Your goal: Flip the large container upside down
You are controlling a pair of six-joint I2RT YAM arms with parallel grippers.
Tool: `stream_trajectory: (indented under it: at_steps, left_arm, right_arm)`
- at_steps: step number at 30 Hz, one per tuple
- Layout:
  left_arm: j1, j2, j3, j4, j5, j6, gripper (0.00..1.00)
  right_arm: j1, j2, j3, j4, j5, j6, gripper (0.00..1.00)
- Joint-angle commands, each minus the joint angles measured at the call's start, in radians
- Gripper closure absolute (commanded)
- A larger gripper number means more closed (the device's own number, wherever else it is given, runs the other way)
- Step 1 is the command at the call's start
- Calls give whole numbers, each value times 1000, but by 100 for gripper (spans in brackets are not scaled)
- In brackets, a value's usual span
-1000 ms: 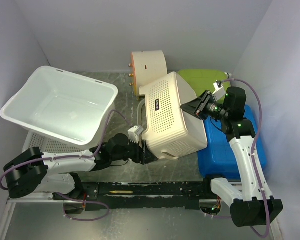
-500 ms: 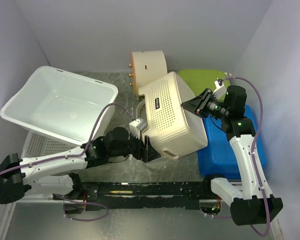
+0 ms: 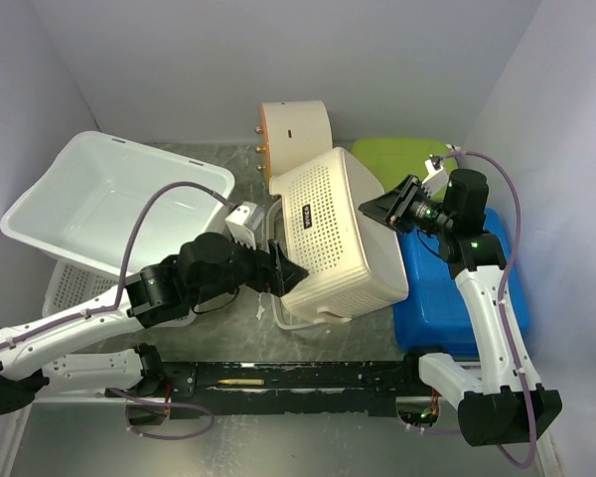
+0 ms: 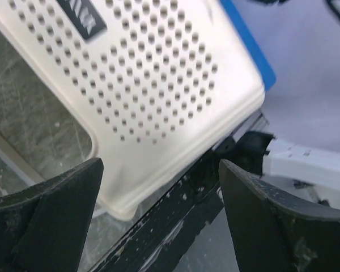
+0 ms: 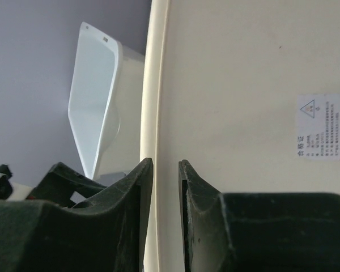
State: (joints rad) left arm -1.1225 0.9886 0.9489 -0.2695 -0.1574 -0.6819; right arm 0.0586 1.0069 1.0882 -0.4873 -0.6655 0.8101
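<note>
The large container (image 3: 338, 238) is a cream perforated basket, tipped up on its side in the middle of the table, with one perforated wall facing up. My right gripper (image 3: 375, 211) is shut on its right edge; in the right wrist view the cream rim (image 5: 150, 85) runs between the two fingers of that gripper (image 5: 165, 164), next to the smooth base (image 5: 243, 68). My left gripper (image 3: 283, 273) is wide open at the container's lower left side. In the left wrist view the perforated wall (image 4: 158, 73) sits just beyond this open gripper (image 4: 158, 170), not gripped.
A white tub (image 3: 109, 209) rests tilted on a white perforated basket (image 3: 79, 288) at the left. A blue box (image 3: 457, 298) lies under the right arm, with a green container (image 3: 402, 157) and a round cream tin (image 3: 293, 129) behind. A black rail (image 3: 298, 378) lines the near edge.
My left arm has swung up against the container's lower left side, and its jaws have opened wider. The container's tilt has barely changed.
</note>
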Motion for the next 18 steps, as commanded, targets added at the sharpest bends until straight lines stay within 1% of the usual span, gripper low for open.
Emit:
stream_trajectory:
  at_steps: [1, 4, 6, 7, 11, 13, 16, 18]
  left_arm:
    - [-2, 28, 83, 0, -119, -47, 5]
    - [8, 61, 111, -34, -205, -114, 3]
    - [40, 89, 127, -70, -241, -167, 2]
    - [70, 103, 137, -81, -233, -190, 1]
    - [208, 141, 106, 5, -55, -200, 1]
    - [269, 152, 79, 52, 10, -205, 1]
    - [359, 167, 31, 150, 164, -201, 1]
    - [407, 182, -7, 255, 298, -206, 1]
  right_arm:
    - [5, 1, 2, -5, -14, -13, 74]
    - [5, -1, -4, -2, -13, -9, 74]
    - [4, -1, -7, 4, -18, -6, 74]
    - [4, 1, -8, 7, -19, -5, 74]
    - [6, -1, -8, 6, -19, -6, 73]
    - [5, -3, -8, 6, -20, -6, 73]
    - [5, -3, -8, 4, -19, -8, 73]
    - [6, -2, -9, 10, -21, -5, 72]
